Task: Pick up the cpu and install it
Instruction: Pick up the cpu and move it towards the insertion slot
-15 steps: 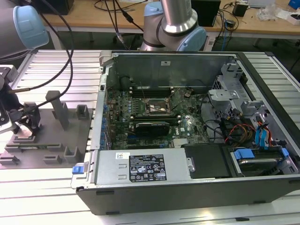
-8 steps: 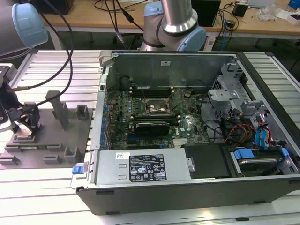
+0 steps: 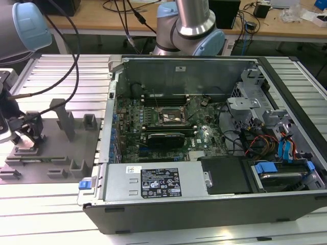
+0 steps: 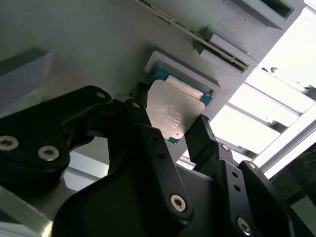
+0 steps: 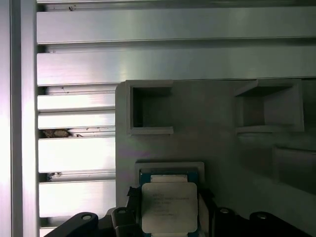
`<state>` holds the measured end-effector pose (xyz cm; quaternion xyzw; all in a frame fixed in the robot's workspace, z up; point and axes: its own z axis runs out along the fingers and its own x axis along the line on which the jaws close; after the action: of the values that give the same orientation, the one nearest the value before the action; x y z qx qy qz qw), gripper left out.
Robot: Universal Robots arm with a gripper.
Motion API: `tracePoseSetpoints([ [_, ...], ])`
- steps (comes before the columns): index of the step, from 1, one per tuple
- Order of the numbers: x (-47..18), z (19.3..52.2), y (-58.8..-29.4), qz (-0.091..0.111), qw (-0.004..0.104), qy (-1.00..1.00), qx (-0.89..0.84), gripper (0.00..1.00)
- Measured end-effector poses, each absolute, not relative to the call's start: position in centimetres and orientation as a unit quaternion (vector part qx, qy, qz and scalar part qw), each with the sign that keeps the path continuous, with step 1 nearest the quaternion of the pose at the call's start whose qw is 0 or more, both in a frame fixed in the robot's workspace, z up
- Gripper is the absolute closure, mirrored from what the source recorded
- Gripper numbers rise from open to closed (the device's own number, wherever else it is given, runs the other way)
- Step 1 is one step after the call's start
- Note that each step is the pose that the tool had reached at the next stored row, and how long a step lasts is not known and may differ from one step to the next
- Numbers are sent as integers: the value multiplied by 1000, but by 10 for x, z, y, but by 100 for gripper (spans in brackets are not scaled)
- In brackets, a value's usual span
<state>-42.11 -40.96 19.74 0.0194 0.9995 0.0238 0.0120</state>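
We start with the slatted metal tabletop [image 3: 66,71], which carries everything else. Toward the exterior view's right lies the open computer case [image 3: 168,217], its green board facing up, and we see the square black socket [image 3: 172,117] near the board's middle. Toward the exterior view's left sits a flat grey fixture plate [image 3: 61,171] with raised blocks and pockets. The arm [image 3: 15,35] reaches down over the end of that plate at the exterior view's left. In the second wrist view we find the tool [image 4: 172,121] at a shallow square pocket [image 5: 170,166] in the plate (its pale rim frames the chip's green edge). The cpu [image 5: 169,206] sits at that pocket, silvery top up, and the tool's black fingers [image 4: 144,126] are closed against two opposite edges of it.
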Motion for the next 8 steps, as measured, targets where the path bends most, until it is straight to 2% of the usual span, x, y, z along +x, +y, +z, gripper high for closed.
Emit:
tracePoseSetpoints([
  [8,-421,207,-410,24,12,999,19,45],
])
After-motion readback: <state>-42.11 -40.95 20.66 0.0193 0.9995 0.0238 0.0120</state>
